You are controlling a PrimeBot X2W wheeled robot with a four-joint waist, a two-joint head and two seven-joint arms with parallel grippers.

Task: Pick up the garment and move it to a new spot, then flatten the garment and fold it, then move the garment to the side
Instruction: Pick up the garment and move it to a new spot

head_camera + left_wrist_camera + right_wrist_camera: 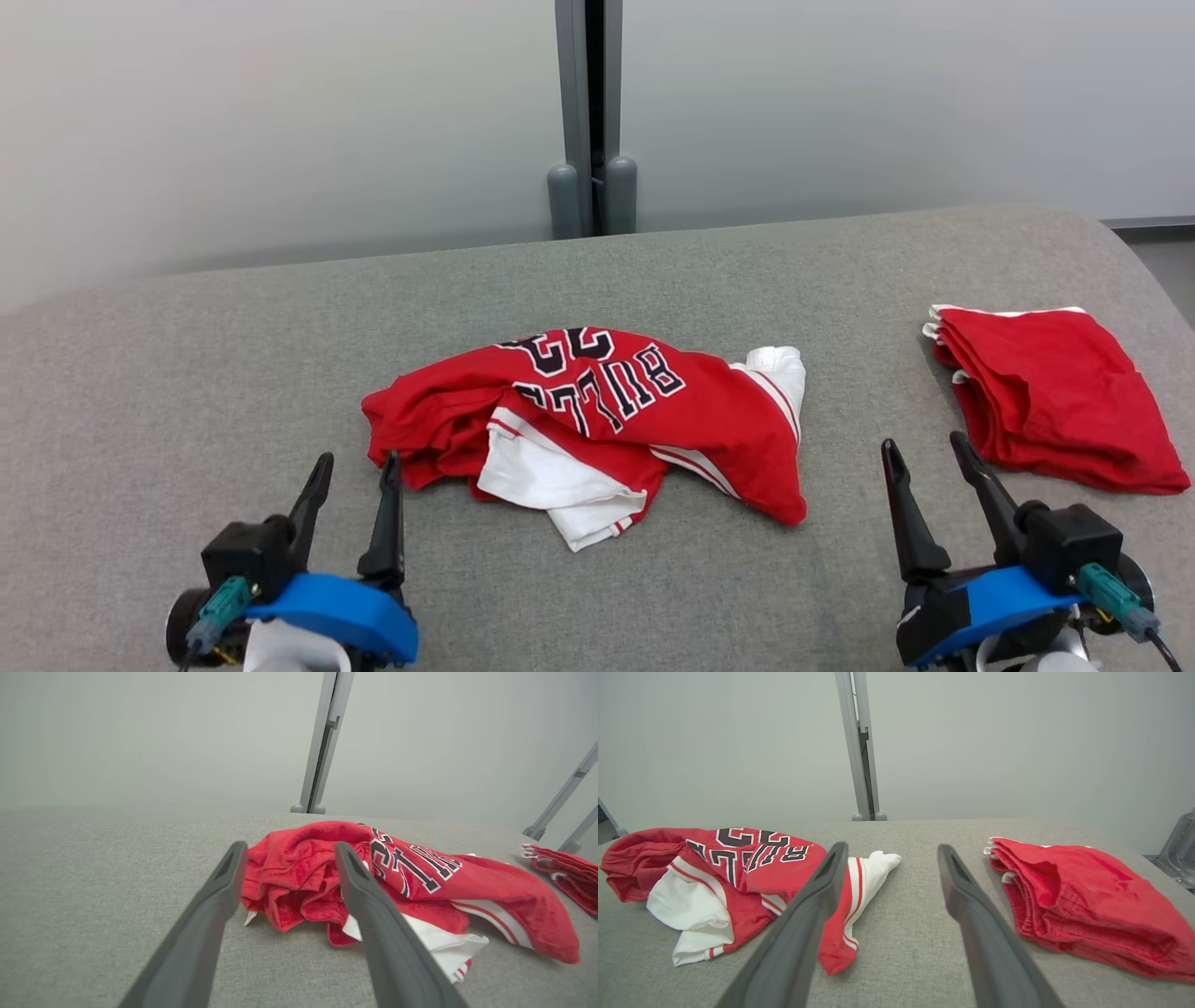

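The crumpled red-and-white garment point(597, 420) lies mid-table point(187, 373). Our left gripper point(358, 459), fingers spread and empty, sits just beside its bunched left end. Our right gripper point(924, 442), equally wide and empty, stands between it and a folded red stack point(1055, 401). To flatten it well, we should pinch 2 opposite hems and draw them apart, keeping clear of that stack.

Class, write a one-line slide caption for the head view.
Open left gripper and open right gripper face a crumpled red-and-white jersey on grey fabric; a folded red garment lies at right.
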